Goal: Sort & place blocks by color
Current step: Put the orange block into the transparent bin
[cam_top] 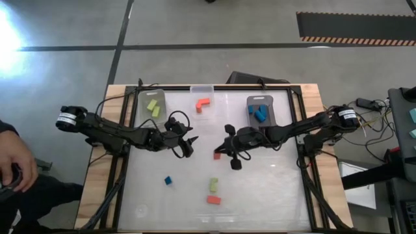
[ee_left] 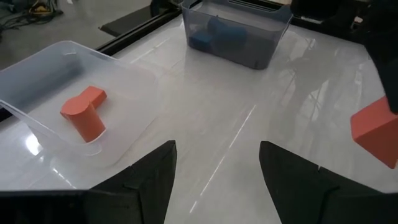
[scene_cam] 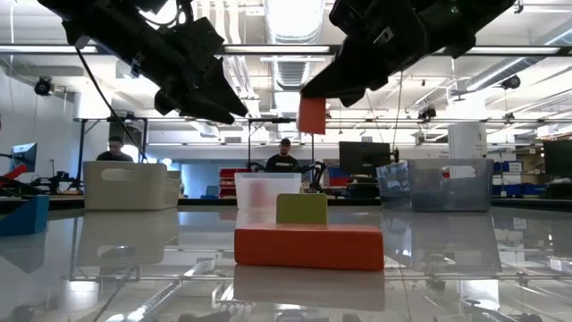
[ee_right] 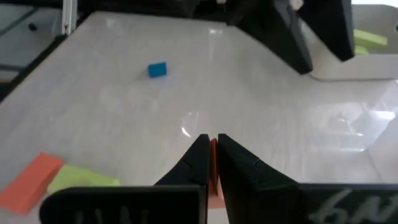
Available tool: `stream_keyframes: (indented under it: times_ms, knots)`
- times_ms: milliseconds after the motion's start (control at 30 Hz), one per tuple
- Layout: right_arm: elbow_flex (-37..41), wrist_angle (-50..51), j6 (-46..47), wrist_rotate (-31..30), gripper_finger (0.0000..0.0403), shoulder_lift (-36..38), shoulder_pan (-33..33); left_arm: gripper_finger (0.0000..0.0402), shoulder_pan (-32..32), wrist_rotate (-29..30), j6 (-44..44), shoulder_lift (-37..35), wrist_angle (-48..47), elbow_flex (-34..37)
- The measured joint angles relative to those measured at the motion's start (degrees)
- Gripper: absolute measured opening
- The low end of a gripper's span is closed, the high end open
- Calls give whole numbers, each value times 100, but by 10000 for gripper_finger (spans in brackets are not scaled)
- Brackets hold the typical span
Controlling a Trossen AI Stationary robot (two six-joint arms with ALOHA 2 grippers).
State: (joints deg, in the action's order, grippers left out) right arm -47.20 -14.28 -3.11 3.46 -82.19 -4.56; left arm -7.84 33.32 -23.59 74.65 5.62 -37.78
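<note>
My right gripper [cam_top: 219, 153] hovers over the middle of the table, shut on a small orange-red block [scene_cam: 312, 114]. My left gripper [cam_top: 188, 143] waits open to its left, holding nothing, with its fingers [ee_left: 155, 177] apart. Loose on the table's near half lie a blue block [cam_top: 168, 181], a lime green block [cam_top: 213, 185] and an orange-red bar [cam_top: 214, 199]. At the far edge, two orange-red blocks lie in the clear middle bin [cam_top: 203, 91]. Green blocks [cam_top: 153, 107] lie in the left bin, blue blocks [cam_top: 259, 113] in the grey right bin. My right gripper pinches the orange-red block's two opposite faces [ee_right: 212, 163] between its two fingers, at their free ends. The fingers come from the table's right side, slanting a little downward. The block hangs lifted clear of the table, a part of it [ee_left: 373, 130] sticking out below the fingertips.
The three bins stand in a row along the far edge. A black frame [cam_top: 304, 156] runs round the glossy white tabletop. Cables trail from both arms. A person's hand [cam_top: 16, 166] shows beyond the table's left edge. Bare tabletop lies between the grippers and the bins.
</note>
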Motion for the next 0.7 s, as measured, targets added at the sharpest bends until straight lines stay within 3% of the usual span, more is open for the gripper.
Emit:
stream_keyframes:
  times_ms: [700]
  knots:
    - [-38, -225, -220, -4, 12, -19, -19, 215, 24, 70, -137, -1, 104, -28]
